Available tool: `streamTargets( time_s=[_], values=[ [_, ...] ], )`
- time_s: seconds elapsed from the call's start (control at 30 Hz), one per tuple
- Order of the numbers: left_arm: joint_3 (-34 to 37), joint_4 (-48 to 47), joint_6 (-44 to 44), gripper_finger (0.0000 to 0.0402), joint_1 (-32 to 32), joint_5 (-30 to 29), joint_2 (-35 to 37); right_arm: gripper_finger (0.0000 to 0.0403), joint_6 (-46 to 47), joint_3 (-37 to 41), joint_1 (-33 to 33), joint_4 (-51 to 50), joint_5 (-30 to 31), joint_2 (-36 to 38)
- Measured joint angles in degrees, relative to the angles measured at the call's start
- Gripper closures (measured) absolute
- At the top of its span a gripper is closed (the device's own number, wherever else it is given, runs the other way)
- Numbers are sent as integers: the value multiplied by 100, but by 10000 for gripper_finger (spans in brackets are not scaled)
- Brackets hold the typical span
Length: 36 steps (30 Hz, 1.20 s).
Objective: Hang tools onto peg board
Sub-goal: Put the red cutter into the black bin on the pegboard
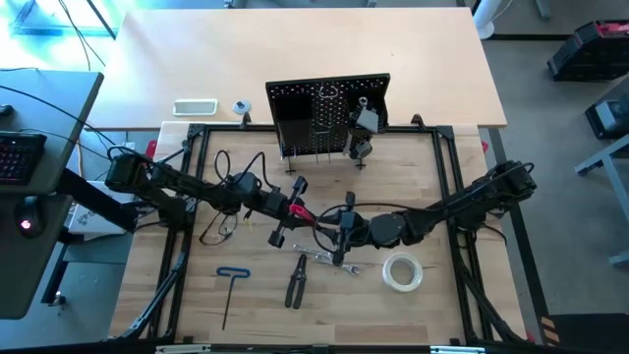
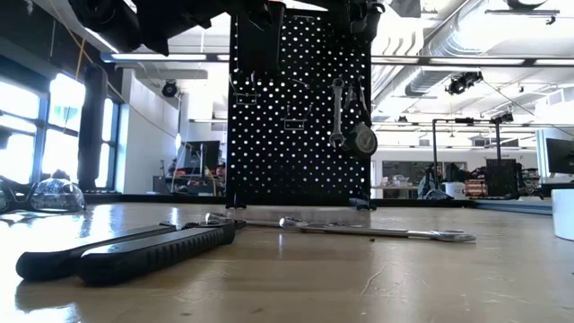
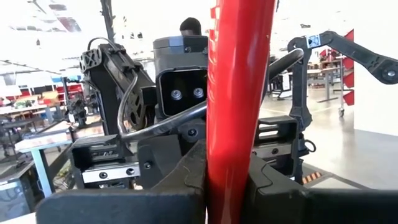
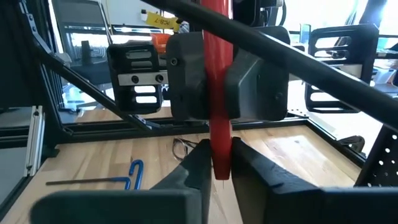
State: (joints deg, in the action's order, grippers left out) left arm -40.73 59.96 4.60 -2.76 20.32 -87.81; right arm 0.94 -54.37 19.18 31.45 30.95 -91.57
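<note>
Lying on wooden table (image 1: 413,177), wrench (image 2: 377,231), pliers (image 2: 126,251)

Even overhead light falls on the table (image 1: 413,187), with only soft shadows beneath the red-handled tool (image 1: 303,213). Beyond that tool, both wrist views wash out into bright glare. Low down, ceiling strips and windows blaze behind the dark, backlit peg board (image 2: 300,108); the nearest pliers (image 2: 126,251) blur.
</note>
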Motion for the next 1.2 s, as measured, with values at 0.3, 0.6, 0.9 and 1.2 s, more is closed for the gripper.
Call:
streamTargets(
  time_s=[0.3, 0.6, 0.9, 1.2],
  values=[
    [0, -11, -127, 370, -16, -50, 0, 388, -101, 0, 38, -42, 136, -1],
    [0, -61, -155, 312, -20, 117, 38, 388, -101, -8, 161, -67, 397, -4],
    [4, -370, -200, 252, 17, 155, 414, 389, -143, -15, 197, -48, 571, -4],
    [6, -1117, -197, 232, 197, 161, 1191, 389, -235, -9, 232, -53, 709, -4]
  ],
)
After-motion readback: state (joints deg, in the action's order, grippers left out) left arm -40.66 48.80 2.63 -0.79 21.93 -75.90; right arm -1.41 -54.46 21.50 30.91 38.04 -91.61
